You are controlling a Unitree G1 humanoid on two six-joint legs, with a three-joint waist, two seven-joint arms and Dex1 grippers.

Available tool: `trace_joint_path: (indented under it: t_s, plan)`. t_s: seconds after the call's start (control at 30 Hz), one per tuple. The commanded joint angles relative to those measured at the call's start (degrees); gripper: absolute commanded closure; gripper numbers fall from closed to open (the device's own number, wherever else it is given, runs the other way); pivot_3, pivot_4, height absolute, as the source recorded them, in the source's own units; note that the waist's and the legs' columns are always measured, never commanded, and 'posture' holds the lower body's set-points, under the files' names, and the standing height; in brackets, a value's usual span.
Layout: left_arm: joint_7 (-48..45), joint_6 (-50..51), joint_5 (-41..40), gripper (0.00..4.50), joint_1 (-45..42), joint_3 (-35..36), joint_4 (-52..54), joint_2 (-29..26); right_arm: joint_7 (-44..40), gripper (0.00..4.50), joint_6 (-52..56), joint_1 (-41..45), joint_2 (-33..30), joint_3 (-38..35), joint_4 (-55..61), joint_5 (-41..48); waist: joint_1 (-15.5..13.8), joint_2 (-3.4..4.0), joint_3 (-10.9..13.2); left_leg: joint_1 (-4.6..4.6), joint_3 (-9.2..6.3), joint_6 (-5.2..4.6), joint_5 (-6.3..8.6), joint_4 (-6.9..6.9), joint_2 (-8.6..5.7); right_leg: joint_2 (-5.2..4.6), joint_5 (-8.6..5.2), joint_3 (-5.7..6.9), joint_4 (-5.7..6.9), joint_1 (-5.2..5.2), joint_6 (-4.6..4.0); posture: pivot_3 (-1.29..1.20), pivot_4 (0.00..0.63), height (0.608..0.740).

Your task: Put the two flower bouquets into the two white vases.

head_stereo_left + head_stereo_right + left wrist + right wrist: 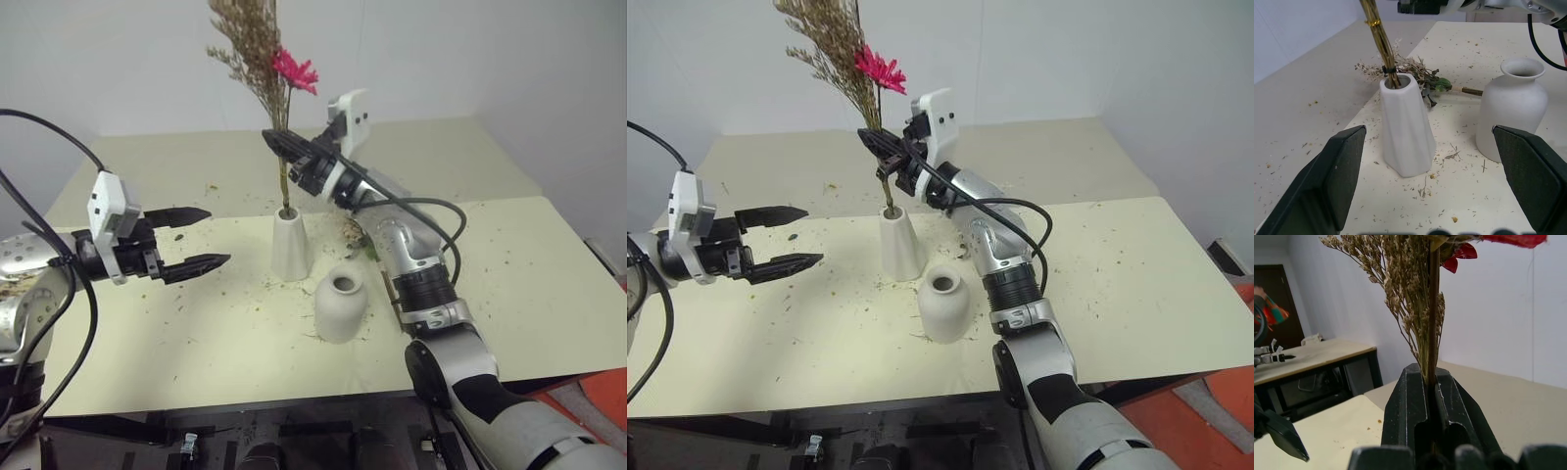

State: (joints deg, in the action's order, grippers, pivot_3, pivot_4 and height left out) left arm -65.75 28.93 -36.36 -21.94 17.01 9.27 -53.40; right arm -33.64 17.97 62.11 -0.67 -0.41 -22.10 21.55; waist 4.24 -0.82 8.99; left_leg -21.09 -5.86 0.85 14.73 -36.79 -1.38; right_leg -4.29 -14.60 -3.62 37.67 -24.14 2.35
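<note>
**Grass bouquet held in the tall vase, second bouquet lying to the right**

Stems of the tan grass bouquet [257, 54], with its bright pink daisy [294, 69], stand in the mouth of the tall tapered vase [291, 245], which sits upright near the middle of the worktop [549, 284]. The right gripper [281, 145] is closed on the stems above the vase's rim, its black fingers [1415, 406] pinched together around them in the right wrist view; the plumes and daisy rise above the grip.

Just beside the tall vase, closer to the worktop's front edge and a little toward its right side, stands the squat rounded vase [340, 305], upright with its mouth unfilled. The two vases are near each other but not touching.

To the right of the tall vase, the cream-white bouquet [1422, 78] lies flat on the worktop with its green leaves and stem end pointing toward the front edge, partly hidden by the right arm in the head views.

The left gripper [201, 238] hovers above the left part of the worktop with its fingers spread apart and nothing between them, pointing toward the vases and well apart from them. Bits of dried plant litter are scattered over the worktop.
</note>
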Motion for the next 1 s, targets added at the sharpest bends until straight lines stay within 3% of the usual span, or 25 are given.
trace_joint_path:
  t_s: [0.03, 0.7, 1.0]
  plan:
    - [0.43, -0.1, -1.25, 0.0, 0.03, 2.47, 1.58, -0.85, -0.76, 4.47, -2.39, 0.46, 0.34, 0.28, 1.15, -0.39, 0.01, 0.0, 0.0, 0.0, 0.0, 0.0, 0.0, 0.0, 0.0, 0.0, 0.0, 0.0, 0.0, 0.0, 0.0, 0.0, 0.15, 0.74]
    - [0.61, 0.09, -1.85, 0.0, -0.06, 2.26, 1.41, -1.33, -1.64, 4.47, -4.07, -6.64, 1.06, 3.49, 3.15, -4.02, 0.01, 0.0, 0.0, 0.0, 0.0, 0.0, 0.0, 0.0, 0.0, 0.0, 0.0, 0.0, 0.0, 0.01, 0.0, 0.0, 0.15, 0.74]
    - [0.74, 0.02, -1.93, 0.0, -0.49, 1.77, 1.35, -1.27, -2.14, 1.61, -4.36, -8.58, -0.12, 3.45, 5.68, -4.3, -0.02, 0.0, 0.0, 0.0, 0.0, 0.0, 0.0, 0.0, 0.0, 0.0, 0.0, 0.0, 0.0, 0.01, 0.0, 0.0, 0.15, 0.74]
